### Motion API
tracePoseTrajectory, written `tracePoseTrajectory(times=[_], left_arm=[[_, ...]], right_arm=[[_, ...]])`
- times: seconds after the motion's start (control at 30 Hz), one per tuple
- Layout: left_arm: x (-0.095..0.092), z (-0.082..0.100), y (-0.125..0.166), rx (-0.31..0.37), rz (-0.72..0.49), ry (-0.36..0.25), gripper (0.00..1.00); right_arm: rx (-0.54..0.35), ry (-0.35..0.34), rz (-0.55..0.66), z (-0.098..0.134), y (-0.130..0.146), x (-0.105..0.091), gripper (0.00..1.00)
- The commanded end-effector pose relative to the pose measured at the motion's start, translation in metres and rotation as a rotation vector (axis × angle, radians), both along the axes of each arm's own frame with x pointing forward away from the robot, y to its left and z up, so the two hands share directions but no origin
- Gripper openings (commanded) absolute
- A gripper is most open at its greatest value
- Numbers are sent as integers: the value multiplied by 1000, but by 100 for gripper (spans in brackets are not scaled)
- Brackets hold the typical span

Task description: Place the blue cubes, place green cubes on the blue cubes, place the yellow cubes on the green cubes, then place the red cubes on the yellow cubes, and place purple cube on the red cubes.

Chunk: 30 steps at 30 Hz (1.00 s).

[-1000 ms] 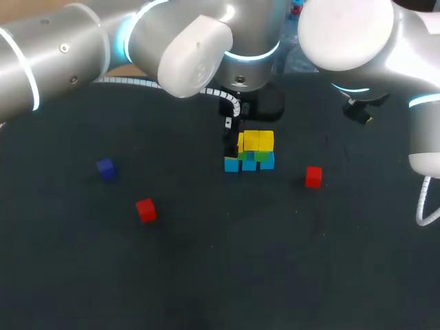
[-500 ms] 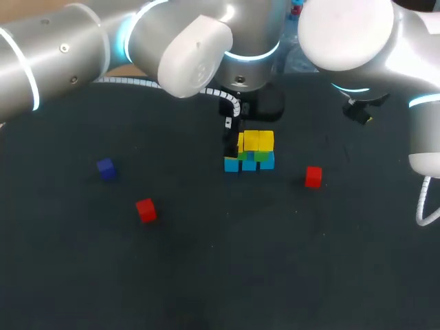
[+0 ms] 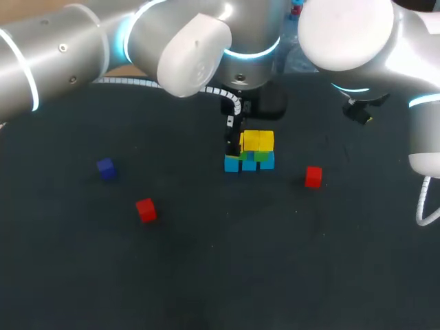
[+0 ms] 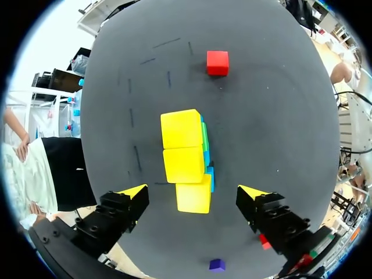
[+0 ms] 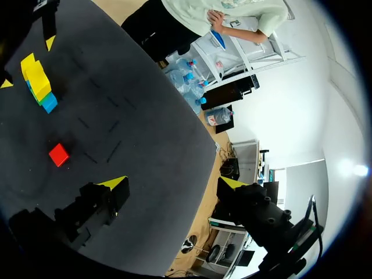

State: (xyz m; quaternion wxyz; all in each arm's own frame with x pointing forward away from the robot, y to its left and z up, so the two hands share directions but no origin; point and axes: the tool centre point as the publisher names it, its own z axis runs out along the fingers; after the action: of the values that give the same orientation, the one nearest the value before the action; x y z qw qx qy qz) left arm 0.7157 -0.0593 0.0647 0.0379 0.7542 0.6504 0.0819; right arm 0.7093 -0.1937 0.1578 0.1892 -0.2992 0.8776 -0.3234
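My left gripper (image 4: pixel 193 192) hangs over stack (image 3: pixel 251 151), fingers spread, empty. Stack mid-table (image 3: pixel 227 275), nearer far edge: blue, green, yellow layers. Right gripper (image 5: pixel 172 182) spread, empty, toward far right corner. Red cube (image 3: pixel 313 177) right of stack. Second red cube (image 3: pixel 146 210) and purple cube (image 3: pixel 105 168) toward left edge.

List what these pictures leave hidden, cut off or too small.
Left wrist view: green cubes and blue cubes are mere slivers under yellow cubes.
Left wrist view: a red cube sits mostly behind the left fingers.
Head view: one of the left fingers is mostly hidden.
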Motion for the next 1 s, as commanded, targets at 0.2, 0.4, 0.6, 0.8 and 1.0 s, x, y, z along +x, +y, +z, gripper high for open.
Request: tracePoseTrajectory(times=[0.2, 0.4, 0.6, 0.8, 1.0], left_arm=[[2, 7, 3, 3, -14, -5, 100], [4, 16, 4, -8, -18, -19, 100], [2, 32, 6, -33, -19, -29, 100], [-1, 49, 16, -47, 1, -44, 100], [-15, 57, 27, -57, 16, -48, 49]], right_arm=[[2, -4, 2, 0, -1, -1, 100], [2, -4, 2, 0, -1, -1, 100], [2, -4, 2, 0, -1, -1, 100], [2, -4, 2, 0, -1, -1, 100], [2, -4, 2, 0, -1, -1, 100]])
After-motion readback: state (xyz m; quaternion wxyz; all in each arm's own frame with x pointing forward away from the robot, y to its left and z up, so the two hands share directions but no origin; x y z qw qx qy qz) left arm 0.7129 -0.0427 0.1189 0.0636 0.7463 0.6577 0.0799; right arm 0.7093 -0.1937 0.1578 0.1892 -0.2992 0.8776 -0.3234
